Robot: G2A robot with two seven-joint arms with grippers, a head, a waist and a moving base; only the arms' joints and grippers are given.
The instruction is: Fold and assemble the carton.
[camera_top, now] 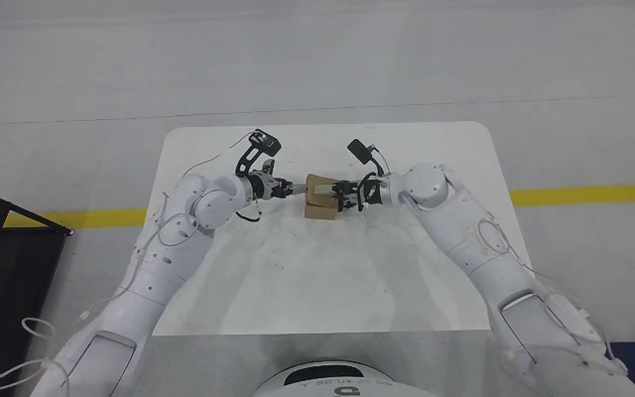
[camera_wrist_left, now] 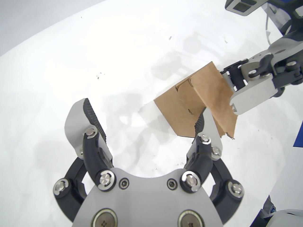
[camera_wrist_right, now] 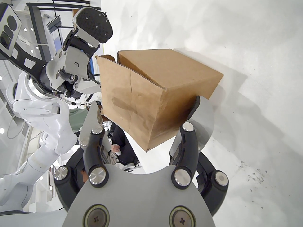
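Top view shows the brown carton (camera_top: 319, 197) on the white worktop (camera_top: 298, 288), about midway between the left and right edges and nearer the far edge than the near one. Both arms meet at it from opposite sides.

The right gripper (camera_top: 340, 195) comes in from the right-edge side. Its jaws are clamped on the carton, one finger lying against an outer wall and the other reaching past the cardboard on the opposite side. In the right wrist view the carton sits tilted between those fingers with one corner pointing toward the camera, and a dark smudge runs along the edge beside one finger.

The left gripper (camera_top: 296, 187) is at the carton's left-edge side with its jaws spread wide and holding nothing. In the left wrist view one finger (camera_wrist_left: 209, 124) touches a loose flap at the carton's open end, while the other finger (camera_wrist_left: 93, 116) stands well apart from the cardboard over bare worktop. The flaps at that end are partly folded and overlap unevenly.
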